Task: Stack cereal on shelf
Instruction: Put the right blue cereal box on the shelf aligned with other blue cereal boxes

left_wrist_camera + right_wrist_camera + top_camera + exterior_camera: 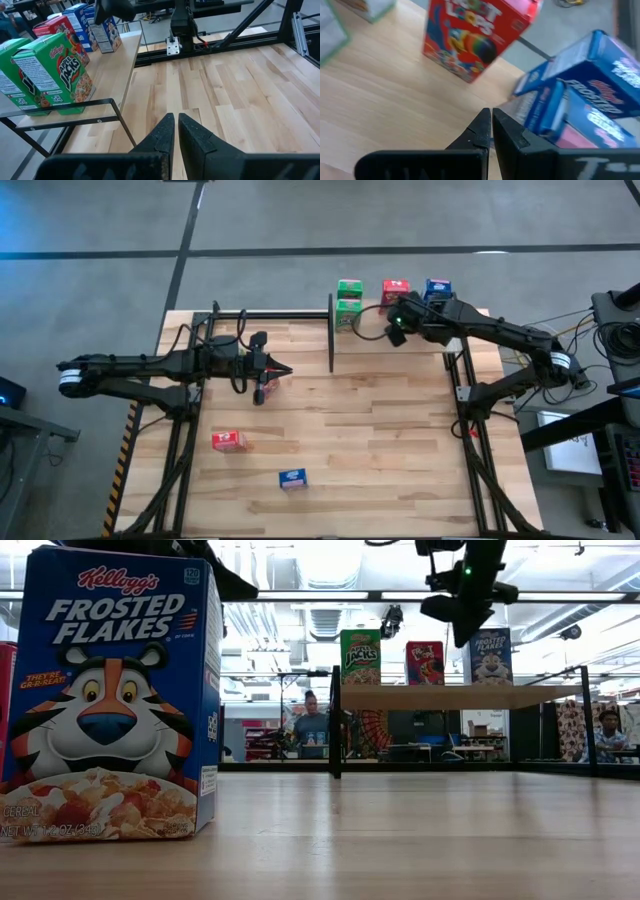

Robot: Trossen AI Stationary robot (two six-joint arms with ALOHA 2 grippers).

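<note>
The shelf [390,352] [460,697] stands raised at the table's far right. Green boxes [348,304] [52,75], a red box [395,290] [470,40] and blue boxes [437,288] [590,85] stand upright on it in a row. My right gripper [395,322] [463,632] [491,125] hovers shut just above the shelf, between the red and blue boxes. My left gripper [286,370] [176,131] is shut over the table's middle left, pointing toward the shelf. A red box [228,441] and a blue box [292,478] [105,700] rest on the table near its near edge.
A small red object [263,387] lies partly under my left arm. Black shelf posts [331,330] [120,120] stand between my left gripper and the shelf. People sit in the room beyond the table [312,725]. Bare tabletop [390,440] lies at centre and right.
</note>
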